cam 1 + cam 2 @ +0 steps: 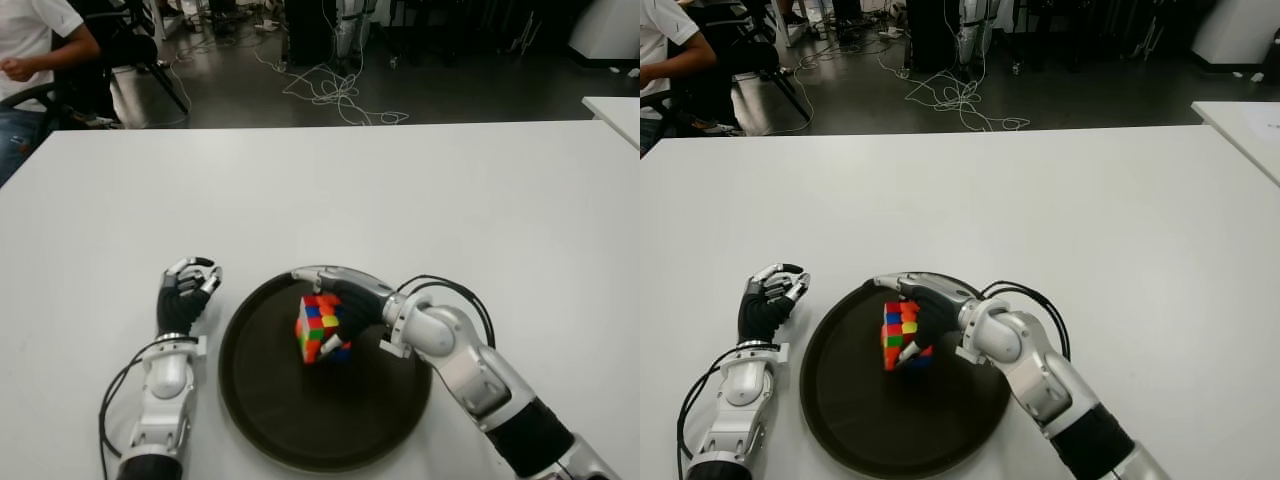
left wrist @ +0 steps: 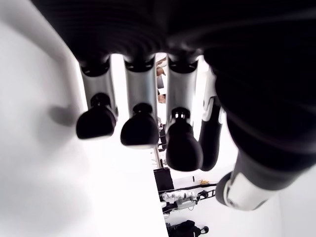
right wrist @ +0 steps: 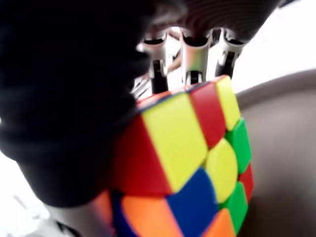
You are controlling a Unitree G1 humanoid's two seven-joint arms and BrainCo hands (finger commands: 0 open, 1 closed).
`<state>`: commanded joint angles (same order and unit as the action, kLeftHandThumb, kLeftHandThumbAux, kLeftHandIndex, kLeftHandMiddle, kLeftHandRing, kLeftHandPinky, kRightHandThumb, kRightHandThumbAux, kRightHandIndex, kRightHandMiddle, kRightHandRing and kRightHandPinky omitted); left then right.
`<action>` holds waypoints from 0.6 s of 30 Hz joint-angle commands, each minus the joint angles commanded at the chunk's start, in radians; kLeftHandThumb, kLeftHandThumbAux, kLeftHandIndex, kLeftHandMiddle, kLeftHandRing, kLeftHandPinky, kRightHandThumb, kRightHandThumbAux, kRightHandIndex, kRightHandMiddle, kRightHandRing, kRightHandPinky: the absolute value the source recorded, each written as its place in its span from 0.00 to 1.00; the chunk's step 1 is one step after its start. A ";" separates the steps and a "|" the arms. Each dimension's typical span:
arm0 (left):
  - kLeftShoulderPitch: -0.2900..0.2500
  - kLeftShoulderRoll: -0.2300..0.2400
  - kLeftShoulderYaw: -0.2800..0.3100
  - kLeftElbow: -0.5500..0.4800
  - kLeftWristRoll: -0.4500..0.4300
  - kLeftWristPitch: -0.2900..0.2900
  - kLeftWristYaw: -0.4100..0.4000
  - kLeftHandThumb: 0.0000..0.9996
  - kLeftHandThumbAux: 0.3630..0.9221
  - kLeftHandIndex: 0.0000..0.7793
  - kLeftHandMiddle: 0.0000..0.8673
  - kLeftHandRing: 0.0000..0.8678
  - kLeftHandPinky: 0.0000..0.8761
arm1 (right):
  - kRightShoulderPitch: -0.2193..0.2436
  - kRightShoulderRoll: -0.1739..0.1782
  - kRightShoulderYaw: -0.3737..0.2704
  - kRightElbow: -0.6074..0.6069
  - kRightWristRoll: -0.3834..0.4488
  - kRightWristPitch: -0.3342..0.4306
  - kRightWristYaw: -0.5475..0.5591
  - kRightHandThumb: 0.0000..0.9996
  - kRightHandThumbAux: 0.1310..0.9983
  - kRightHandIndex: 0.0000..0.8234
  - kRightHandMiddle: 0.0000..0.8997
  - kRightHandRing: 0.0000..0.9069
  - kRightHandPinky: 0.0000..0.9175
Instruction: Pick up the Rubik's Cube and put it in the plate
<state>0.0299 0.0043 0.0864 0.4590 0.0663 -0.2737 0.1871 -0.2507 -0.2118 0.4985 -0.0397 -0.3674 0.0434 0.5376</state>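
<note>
The right hand (image 1: 335, 310) reaches in over the dark round plate (image 1: 270, 420), its fingers (image 3: 192, 54) wrapped around the Rubik's Cube (image 1: 321, 327); the thumb presses one side and the other fingers close on the opposite side, so the cube is pinched between them; the cube sits tilted, one corner pointing down, above the middle of the plate, and whether it touches the plate's surface cannot be told; the right wrist view shows yellow, red, blue, green and orange tiles close against the palm. The left hand (image 1: 184, 296) shows on the white counter (image 1: 330, 190) just beside the plate's left rim; its fingers (image 2: 139, 129) are curled inward and hold nothing. At the far left corner, beyond the counter, a seated person (image 1: 35, 45) is partly in view; cables (image 1: 335, 95) lie on the floor behind.
</note>
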 joint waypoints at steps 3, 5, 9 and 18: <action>0.000 -0.005 0.003 -0.001 -0.005 -0.004 0.000 0.70 0.62 0.57 0.94 0.96 0.93 | -0.004 -0.004 -0.001 0.007 0.017 -0.007 0.015 0.00 0.81 0.00 0.00 0.00 0.01; 0.001 -0.007 0.005 -0.001 -0.008 -0.003 -0.002 0.70 0.62 0.57 0.94 0.96 0.93 | -0.007 -0.004 -0.004 0.012 0.032 -0.012 0.024 0.00 0.79 0.00 0.00 0.00 0.00; 0.001 -0.008 0.007 -0.005 -0.011 0.007 -0.002 0.70 0.62 0.57 0.94 0.96 0.92 | -0.011 -0.003 -0.010 0.014 0.057 -0.016 0.035 0.00 0.76 0.00 0.00 0.00 0.00; 0.001 -0.002 0.001 -0.014 0.012 0.037 0.012 0.70 0.62 0.57 0.94 0.95 0.92 | -0.023 -0.017 -0.001 0.012 0.033 0.001 0.035 0.00 0.65 0.00 0.00 0.00 0.00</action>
<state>0.0308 0.0019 0.0874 0.4450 0.0780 -0.2367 0.1991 -0.2734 -0.2285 0.4978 -0.0281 -0.3343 0.0440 0.5728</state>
